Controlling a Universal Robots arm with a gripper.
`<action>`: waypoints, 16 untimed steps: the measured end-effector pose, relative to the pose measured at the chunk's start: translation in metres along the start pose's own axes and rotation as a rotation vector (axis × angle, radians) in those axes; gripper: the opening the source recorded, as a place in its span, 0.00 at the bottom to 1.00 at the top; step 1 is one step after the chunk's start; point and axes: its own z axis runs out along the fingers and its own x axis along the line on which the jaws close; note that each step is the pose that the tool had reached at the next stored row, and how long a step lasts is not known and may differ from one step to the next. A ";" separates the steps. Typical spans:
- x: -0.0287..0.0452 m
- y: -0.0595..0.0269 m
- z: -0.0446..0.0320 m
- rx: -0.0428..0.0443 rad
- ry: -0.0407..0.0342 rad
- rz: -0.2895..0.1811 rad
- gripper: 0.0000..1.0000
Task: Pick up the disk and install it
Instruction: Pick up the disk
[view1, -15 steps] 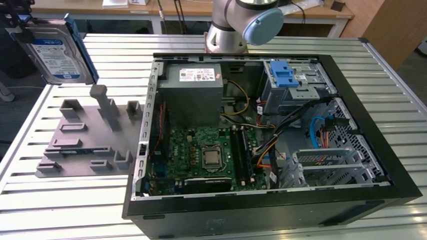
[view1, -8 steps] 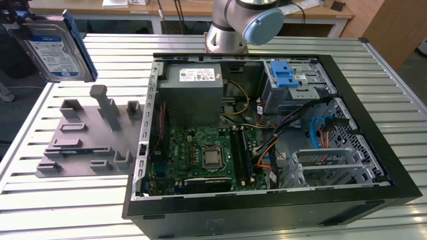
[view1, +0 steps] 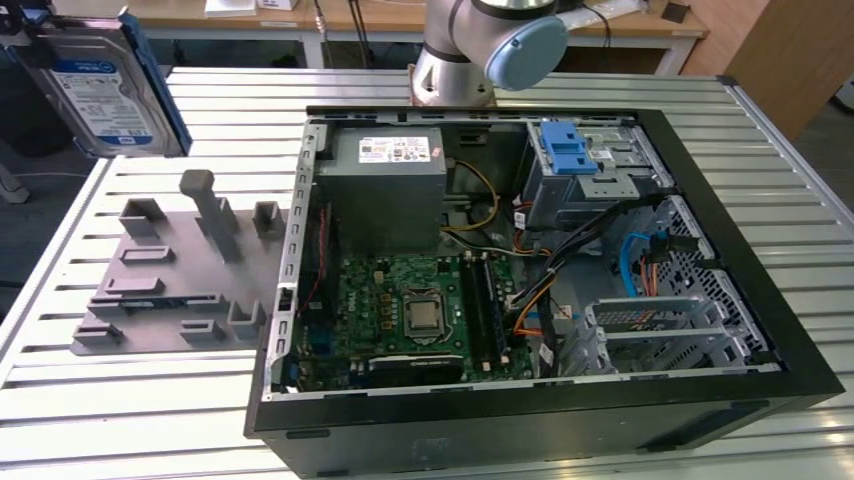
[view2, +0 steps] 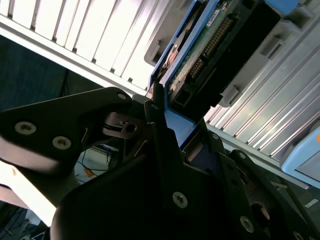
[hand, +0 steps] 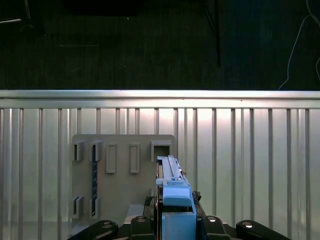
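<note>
Exterior view: the disk (view1: 100, 90) hangs upright in the air at the exterior view's left, label toward the camera, above the slatted table (view1: 200, 420). The grey fixture plate (view1: 174, 290) with its upright posts sits under it. The open PC case (view1: 534, 425) is well apart, toward the exterior view's right. Its drive cage (view1: 594, 175) sits in the near right corner, away from the power supply (view1: 387, 195), and cables (view1: 641, 250) are strung just behind the cage. The arm base (view1: 454, 50) is behind the case.

Second wrist view: the pincer (view2: 175, 125) is clamped narrow on the disk's (view2: 210, 45) blue frame. The disk's circuit-board side is showing, and it sticks out past the fingertips.

First wrist view: the disk (hand: 172, 192) is edge-on in the pincer (hand: 175, 220). The fixture plate (hand: 120, 175) lies straight beyond, then the table edge.
</note>
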 end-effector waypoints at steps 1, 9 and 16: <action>0.0000 0.0000 -0.0007 0.0001 0.0000 0.000 0.36; -0.0002 0.0000 -0.0070 0.0000 0.0000 0.000 0.36; -0.0003 0.0001 -0.0123 0.0000 0.0000 0.000 0.36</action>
